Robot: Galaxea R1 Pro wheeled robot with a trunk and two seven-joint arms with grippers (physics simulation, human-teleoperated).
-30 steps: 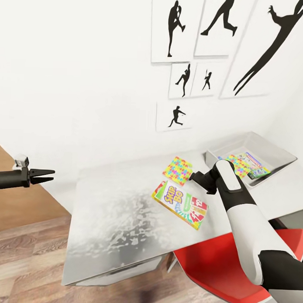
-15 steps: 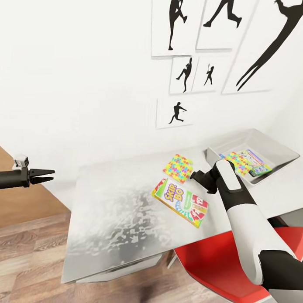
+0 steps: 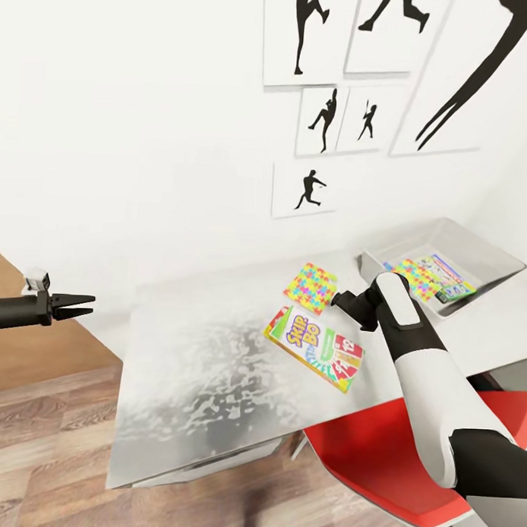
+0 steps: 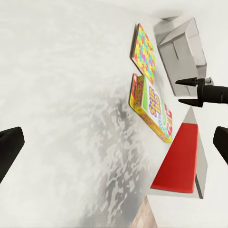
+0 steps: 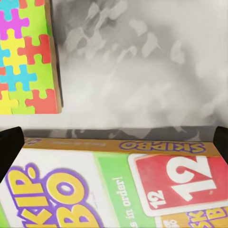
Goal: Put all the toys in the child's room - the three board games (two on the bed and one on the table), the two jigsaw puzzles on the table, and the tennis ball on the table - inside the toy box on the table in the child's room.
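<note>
Remaining: Skip-Bo box [image 3: 314, 347] + one puzzle [image 3: 310, 288] on bench [image 3: 199, 375]
Binned: puzzle, game in toy box [image 3: 484, 260]
Fingers: left gripper [image 3: 80, 306] released; right gripper [image 4: 187, 91] released, empty

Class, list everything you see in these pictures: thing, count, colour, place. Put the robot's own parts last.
Skip-Bo box: one, green-yellow-red, on table.
Puzzle: one, multicoloured, on table beside the Skip-Bo box.
Toy box: one, light grey, on the table's far right; holds colourful flat toys.
Table: one, light grey.
Chair: one, red, under table.
Pictures: several, black silhouettes, on wall.
Floor: wood planks.
Left pincer: open, off the table's left end.
Right pincer: above the Skip-Bo box, open.
</note>
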